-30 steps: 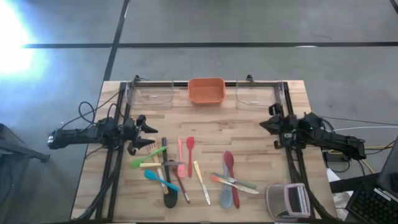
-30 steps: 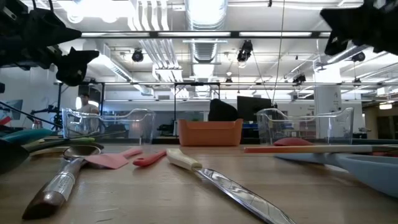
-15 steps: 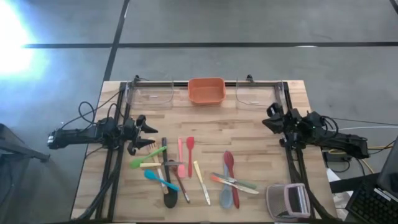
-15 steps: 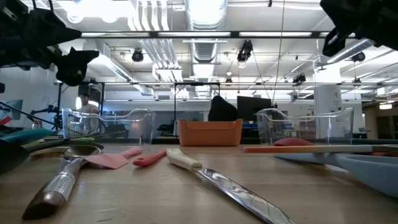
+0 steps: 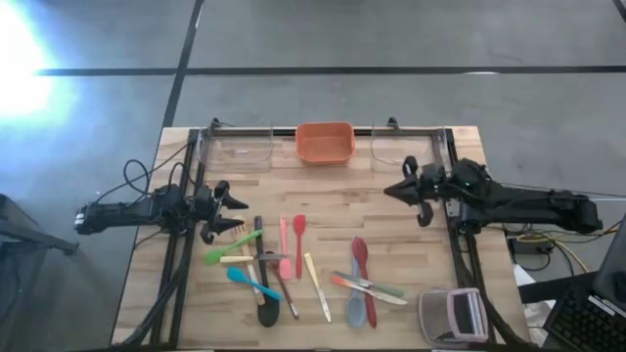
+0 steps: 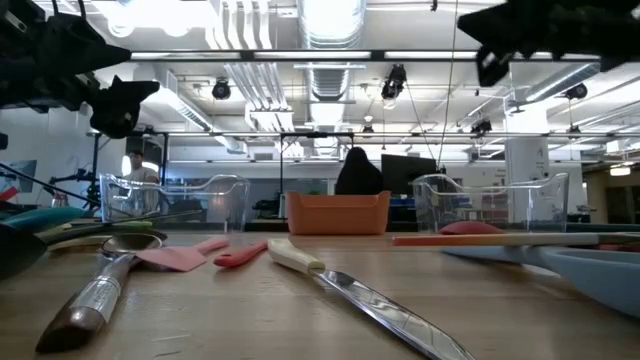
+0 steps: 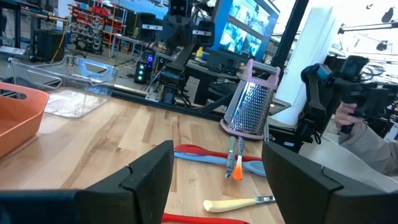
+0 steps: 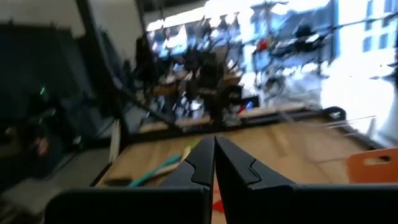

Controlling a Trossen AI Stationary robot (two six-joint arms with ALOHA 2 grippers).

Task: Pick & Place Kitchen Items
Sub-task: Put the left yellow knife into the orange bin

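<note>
The utensils [image 5: 293, 269] lay scattered on the wooden table [image 5: 391, 235], well in front of the orange bin [image 5: 324, 142] at the back edge. The right gripper [image 5: 391, 190] hung above the table, in front of the bin and off to its right, fingers pressed together, holding nothing. The left gripper [image 5: 235, 213] waited partly open and empty at the bin's front left, just beside the nearest utensils.

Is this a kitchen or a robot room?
Most likely a robot lab or workshop, not a kitchen: bare ceiling pipes, computer screens and cluttered shelves stand beyond the wooden table.
</note>
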